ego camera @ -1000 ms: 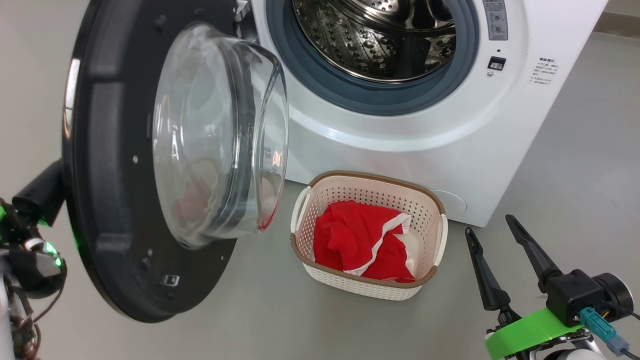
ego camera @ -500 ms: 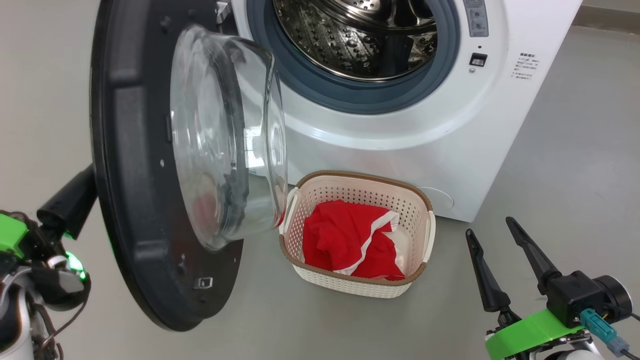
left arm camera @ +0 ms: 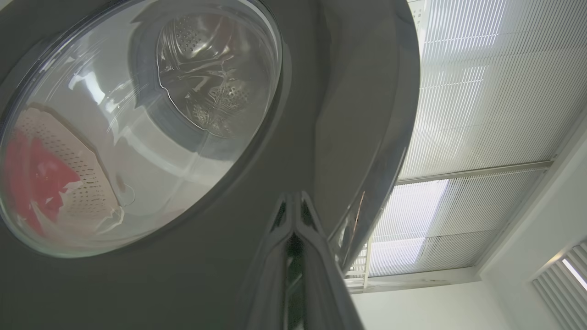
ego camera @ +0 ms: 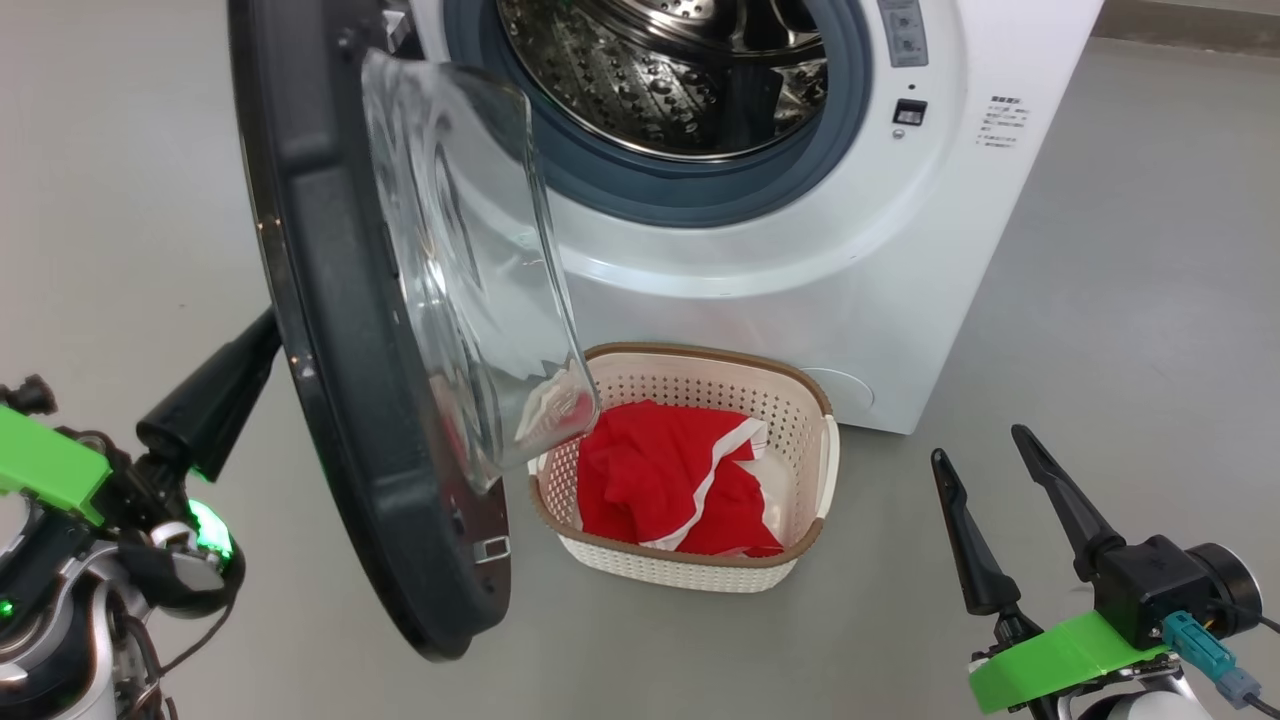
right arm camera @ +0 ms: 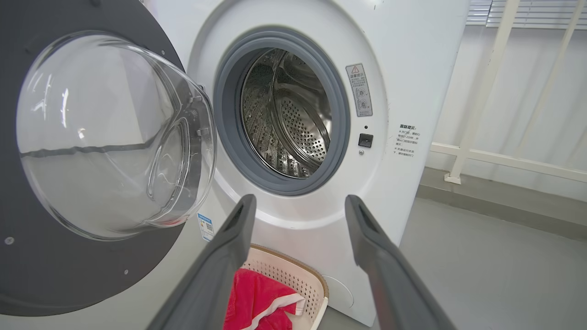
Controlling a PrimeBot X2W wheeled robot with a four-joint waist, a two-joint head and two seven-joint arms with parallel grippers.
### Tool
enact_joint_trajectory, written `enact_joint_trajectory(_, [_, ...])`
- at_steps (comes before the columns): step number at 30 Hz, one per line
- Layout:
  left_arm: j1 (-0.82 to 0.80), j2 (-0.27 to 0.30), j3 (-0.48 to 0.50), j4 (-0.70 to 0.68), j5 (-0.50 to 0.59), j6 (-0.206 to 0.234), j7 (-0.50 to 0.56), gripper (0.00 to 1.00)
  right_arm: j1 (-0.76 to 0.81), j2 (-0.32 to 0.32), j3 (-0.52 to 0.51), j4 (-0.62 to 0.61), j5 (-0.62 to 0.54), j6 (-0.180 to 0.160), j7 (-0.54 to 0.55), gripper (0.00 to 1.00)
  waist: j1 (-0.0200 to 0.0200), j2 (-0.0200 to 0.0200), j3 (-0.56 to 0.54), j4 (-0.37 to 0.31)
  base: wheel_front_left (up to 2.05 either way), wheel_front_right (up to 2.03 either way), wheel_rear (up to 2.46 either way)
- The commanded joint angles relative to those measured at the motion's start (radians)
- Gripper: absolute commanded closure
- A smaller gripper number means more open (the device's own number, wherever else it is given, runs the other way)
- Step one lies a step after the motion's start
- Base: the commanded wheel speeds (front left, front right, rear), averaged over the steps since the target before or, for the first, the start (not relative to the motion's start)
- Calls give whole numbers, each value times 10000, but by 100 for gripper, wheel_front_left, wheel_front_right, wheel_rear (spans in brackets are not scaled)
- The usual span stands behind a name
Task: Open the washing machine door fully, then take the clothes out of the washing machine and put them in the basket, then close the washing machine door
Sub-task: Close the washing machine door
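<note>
Our left pincer (left arm camera: 293, 204) is pressed fully shut, its two fingers meeting at the tips with nothing between them. In the left wrist view, those tips lie close against the dark outer face of the washing machine door (ego camera: 330, 300), near its shiny edge. We cannot tell whether they actually touch it. In the head view this pincer sits at the lower left of the frame, its tips hidden behind the door.

Our right pincer (ego camera: 977, 445) stands at the lower right of the head view, spread wide and empty, well apart from everything.

The door fills the upper left and middle of the head view. It is swung out from the washing machine (ego camera: 800, 250) and seen nearly edge-on, with its glass bowl turned toward the bare steel drum (ego camera: 650, 70).

The basket (ego camera: 700, 352) rests on the grey floor (ego camera: 1100, 300) at the lower middle of the frame, just in front of the machine. The red clothes (ego camera: 650, 480) are piled inside it. From the head camera, the glass bowl overlaps the basket's left end.
</note>
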Motion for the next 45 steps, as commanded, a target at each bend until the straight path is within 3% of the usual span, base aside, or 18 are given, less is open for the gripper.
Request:
enact_joint_trajectory(1, [-13,166,131,-366,-103,24,25,100,-322,-41,238,-217,73,48,-107,0,0,0,-23,-93,0,0,0])
enact_joint_trajectory(17, [251,66,-311,-418,-692,-94,-447,100,-165,-41,159,-115,118,48,-136,0,0,0,-236,-456,0,0,0])
enact_joint_trajectory(21, [382,76,-323,-563,-516,-468,-754,100,-110,-41,136,-128,138,48,-146,0,0,0,-229,-422,0,0,0])
enact_joint_trajectory(24, [523,450,-373,-688,289,-976,-1221,100,-104,-41,121,-117,159,48,-151,0,0,0,-219,-385,0,0,0])
enact_joint_trajectory(25, [632,784,-526,-721,930,-1284,-1467,82,-101,-41,116,-114,165,48,-154,0,0,0,-212,-374,0,0,0])
enact_joint_trajectory(27, [833,1150,-845,-705,1941,-1882,-1955,0,-92,-41,96,-110,171,48,-162,0,0,0,-212,-347,0,0,0])
enact_joint_trajectory(30, [1106,1613,-1225,-707,3316,-2716,-2737,0,-62,-41,59,-104,185,48,-167,0,0,0,-230,-305,0,0,0])
enact_joint_trajectory(31, [1106,1613,-1225,-707,3316,-2716,-2737,0,-62,-41,59,-104,185,48,-167,0,0,0,-230,-305,0,0,0])
enact_joint_trajectory(36, [1555,2408,-1884,-661,6261,-3895,-4766,0,-31,-41,32,-117,199,48,-178,0,0,0,-281,-272,0,0,0])
enact_joint_trajectory(40, [1909,2765,-2384,-565,8244,-4282,-6496,0,-28,-41,14,-157,197,48,-186,0,0,0,-274,-295,0,0,0])
enact_joint_trajectory(45, [2442,2977,-2937,-15,9763,-4408,-7975,0,0,-41,-34,-165,216,48,-198,0,0,0,-281,-370,0,0,0])
